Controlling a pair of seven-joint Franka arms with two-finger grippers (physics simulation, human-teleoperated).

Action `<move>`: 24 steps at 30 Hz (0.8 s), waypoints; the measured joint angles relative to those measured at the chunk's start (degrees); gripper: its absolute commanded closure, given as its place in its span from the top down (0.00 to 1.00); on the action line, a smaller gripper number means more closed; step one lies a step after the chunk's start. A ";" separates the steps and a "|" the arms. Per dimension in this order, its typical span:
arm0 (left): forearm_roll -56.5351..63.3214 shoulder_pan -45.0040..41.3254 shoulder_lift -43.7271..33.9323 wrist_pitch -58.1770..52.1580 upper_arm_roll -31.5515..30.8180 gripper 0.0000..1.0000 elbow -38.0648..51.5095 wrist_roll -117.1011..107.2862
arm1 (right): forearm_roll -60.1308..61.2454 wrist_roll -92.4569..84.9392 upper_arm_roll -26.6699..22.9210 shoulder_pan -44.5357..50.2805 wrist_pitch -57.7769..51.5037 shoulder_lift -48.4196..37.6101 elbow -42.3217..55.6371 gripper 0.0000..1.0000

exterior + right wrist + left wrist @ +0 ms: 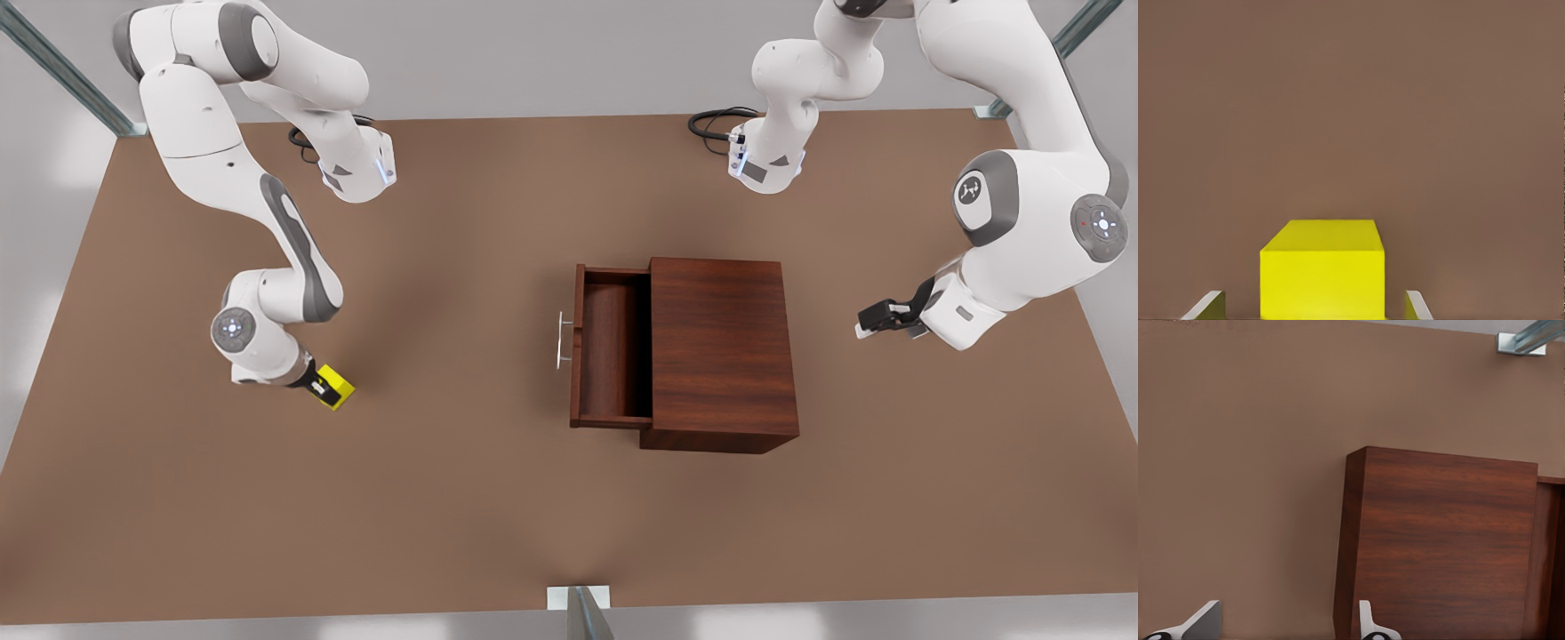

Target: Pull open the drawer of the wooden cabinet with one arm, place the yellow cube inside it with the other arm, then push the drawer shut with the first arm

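The wooden cabinet stands mid-table with its drawer pulled out toward the front view's left, silver handle in front and nothing in the tray. The yellow cube rests on the table at the front view's left. My right gripper is down at the cube, open, with a finger on each side and a gap to each face. My left gripper hangs open off the cabinet's closed back side, at the front view's right, holding nothing. The cabinet is close ahead of it.
The brown table stretches wide around the cabinet. Both arm bases and their black cables are at the far edge. A metal bracket sits at the near edge, and frame posts stand at the corners.
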 measured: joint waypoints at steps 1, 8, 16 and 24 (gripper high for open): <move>0.00 0.00 0.01 -0.12 0.00 1.00 0.00 0.46 | -0.31 -0.08 0.00 0.00 0.22 -0.12 -0.29 1.00; 0.09 -0.01 0.03 -1.67 0.03 1.00 0.00 3.05 | -2.46 -0.68 -0.03 -0.33 1.26 1.35 -0.77 1.00; 2.44 -0.24 -0.93 -3.39 -0.25 1.00 -0.07 4.92 | -5.14 -1.21 -0.02 -2.24 3.09 4.08 0.44 1.00; 3.36 -0.15 -2.60 -6.12 -0.34 1.00 0.41 6.02 | -5.39 -1.32 0.85 -2.20 4.00 4.43 0.39 0.89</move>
